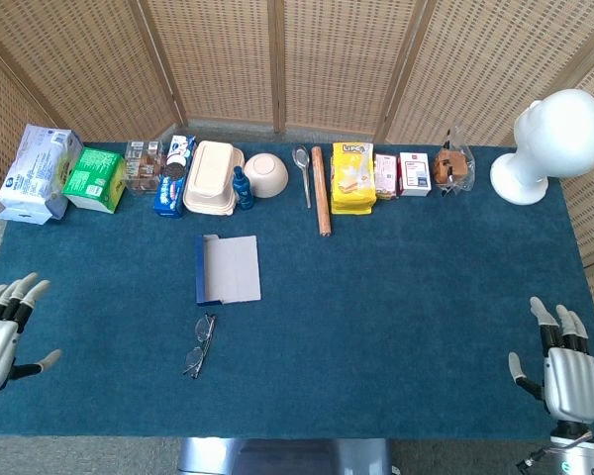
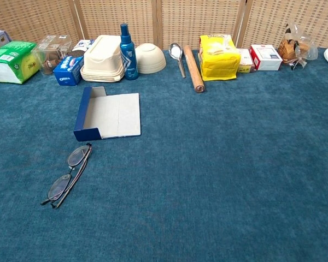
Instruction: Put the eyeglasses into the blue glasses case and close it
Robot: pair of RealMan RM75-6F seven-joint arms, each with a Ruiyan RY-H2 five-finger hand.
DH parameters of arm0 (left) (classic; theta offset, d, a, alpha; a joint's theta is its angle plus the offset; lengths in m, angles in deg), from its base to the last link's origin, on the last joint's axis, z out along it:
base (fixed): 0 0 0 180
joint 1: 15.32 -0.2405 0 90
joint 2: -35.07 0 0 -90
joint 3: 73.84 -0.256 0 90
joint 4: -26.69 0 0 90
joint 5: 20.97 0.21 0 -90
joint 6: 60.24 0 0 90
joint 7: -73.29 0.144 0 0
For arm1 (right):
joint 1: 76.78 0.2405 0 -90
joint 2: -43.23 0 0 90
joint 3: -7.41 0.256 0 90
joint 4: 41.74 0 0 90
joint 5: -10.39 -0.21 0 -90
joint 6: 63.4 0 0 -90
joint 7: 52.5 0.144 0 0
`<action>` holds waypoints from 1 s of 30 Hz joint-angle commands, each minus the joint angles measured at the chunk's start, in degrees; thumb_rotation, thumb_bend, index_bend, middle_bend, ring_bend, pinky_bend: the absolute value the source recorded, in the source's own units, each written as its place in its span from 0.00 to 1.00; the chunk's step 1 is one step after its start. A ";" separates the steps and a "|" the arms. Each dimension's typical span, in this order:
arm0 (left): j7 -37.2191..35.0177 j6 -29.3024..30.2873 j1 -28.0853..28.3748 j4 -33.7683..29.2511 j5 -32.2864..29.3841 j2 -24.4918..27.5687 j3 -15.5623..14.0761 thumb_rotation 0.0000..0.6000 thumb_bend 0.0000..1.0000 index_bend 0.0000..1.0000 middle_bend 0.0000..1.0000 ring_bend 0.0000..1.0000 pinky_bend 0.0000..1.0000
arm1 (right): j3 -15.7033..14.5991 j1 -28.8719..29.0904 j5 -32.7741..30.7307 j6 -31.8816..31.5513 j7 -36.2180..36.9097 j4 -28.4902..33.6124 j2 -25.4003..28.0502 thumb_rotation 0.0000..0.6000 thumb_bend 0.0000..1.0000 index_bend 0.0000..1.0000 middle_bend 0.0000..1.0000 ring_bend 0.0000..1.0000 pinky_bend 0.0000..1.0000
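Observation:
The folded eyeglasses [image 1: 199, 344] [image 2: 69, 174] lie on the blue tablecloth, just in front of the blue glasses case [image 1: 227, 269] [image 2: 107, 114]. That case lies open with its pale lid flat to the right. My left hand [image 1: 4, 332] hovers at the table's left front edge, fingers spread, holding nothing, well left of the glasses. At the right front corner my right hand [image 1: 561, 366] is spread too, with nothing in it. Neither hand shows in the chest view.
Along the back edge stand tissue packs [image 1: 38, 172], a green box [image 1: 94, 177], a cookie pack [image 1: 171, 180], a cream lunchbox [image 1: 212, 176], a blue bottle [image 2: 127, 45], a bowl [image 1: 265, 174], a spoon [image 1: 303, 170], a rolling pin [image 1: 321, 190], a yellow bag [image 1: 352, 176], small boxes and a white mannequin head [image 1: 551, 141].

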 commanded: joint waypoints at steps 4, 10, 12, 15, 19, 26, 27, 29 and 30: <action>-10.63 -14.67 7.45 -2.74 -6.02 6.15 1.44 1.00 0.14 0.06 0.04 0.00 0.00 | 0.07 -0.65 -0.30 -0.64 0.77 -0.25 0.29 1.00 0.38 0.02 0.19 0.00 0.05; -21.22 -31.71 16.60 -1.57 -13.41 6.06 4.89 1.00 0.14 0.04 0.05 0.00 0.00 | 0.19 -1.06 -0.71 -0.79 1.88 -1.17 0.25 1.00 0.38 0.02 0.19 0.00 0.05; -22.18 -35.16 18.80 -0.51 -14.52 5.76 5.57 1.00 0.14 0.04 0.05 0.00 0.00 | 0.27 -1.13 -0.72 -0.90 2.13 -1.38 0.17 1.00 0.38 0.02 0.19 0.00 0.05; -22.57 -40.13 22.35 1.70 -17.36 4.36 6.64 1.00 0.14 0.03 0.05 0.00 0.00 | 0.42 -1.29 -0.88 -1.08 2.44 -1.77 0.04 1.00 0.38 0.01 0.19 0.00 0.05; -25.45 -46.41 26.71 4.09 -21.09 1.62 8.78 1.00 0.14 0.01 0.04 0.00 0.03 | 0.51 -1.44 -1.03 -1.19 2.46 -1.88 -0.01 1.00 0.38 0.01 0.19 0.00 0.05; -32.21 -56.80 32.63 10.35 -25.02 -3.42 12.58 1.00 0.14 0.01 0.04 0.02 0.09 | 0.62 -2.24 -1.15 -2.26 2.39 -1.61 0.24 1.00 0.38 0.01 0.19 0.00 0.05; -32.85 -58.07 33.26 11.31 -25.52 -4.06 12.90 1.00 0.14 0.01 0.04 0.03 0.10 | 0.60 -2.36 -1.24 -2.32 2.36 -1.59 0.28 1.00 0.38 0.01 0.19 0.00 0.05; -33.92 -60.80 34.64 13.56 -26.59 -5.55 13.44 1.00 0.14 0.01 0.04 0.03 0.12 | 0.61 -2.65 -1.40 -2.59 2.41 -1.51 0.30 1.00 0.38 0.01 0.19 0.00 0.05; -34.17 -61.84 35.21 14.49 -26.96 -6.15 13.58 1.00 0.14 0.00 0.04 0.03 0.13 | 0.59 -2.78 -1.45 -2.70 2.42 -1.48 0.29 1.00 0.38 0.01 0.19 0.00 0.05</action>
